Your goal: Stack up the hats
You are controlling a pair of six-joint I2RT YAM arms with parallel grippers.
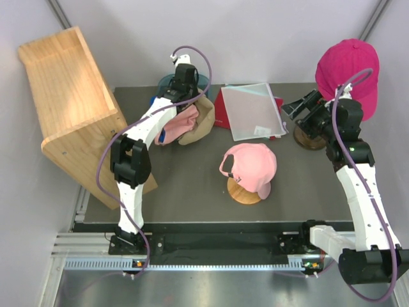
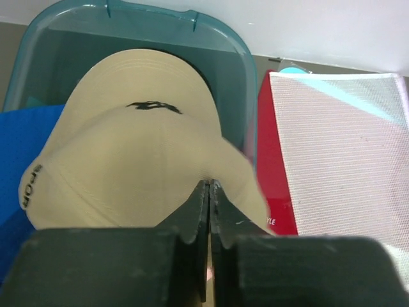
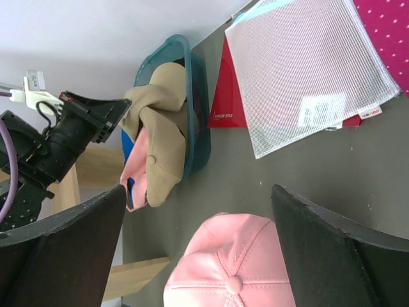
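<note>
My left gripper (image 1: 193,96) is shut on the tan hat (image 2: 128,166), its jaws pinched on the fabric near the back of the crown. The tan hat hangs over the teal bin (image 2: 38,57), with a blue hat (image 2: 25,137) beside it. A soft pink hat (image 1: 184,121) and the blue hat (image 1: 162,137) lie bunched under the tan hat (image 1: 203,123). A light pink hat (image 1: 252,165) rests on a round wooden base mid-table and also shows in the right wrist view (image 3: 236,268). The magenta hat (image 1: 348,64) sits at the back right. My right gripper (image 3: 198,192) is open above the table, holding nothing.
A red folder (image 1: 223,109) under a mesh pouch (image 1: 255,110) lies at the back centre. A slanted wooden box (image 1: 64,96) fills the left side. A round wooden stand (image 1: 310,138) is below my right gripper (image 1: 300,107).
</note>
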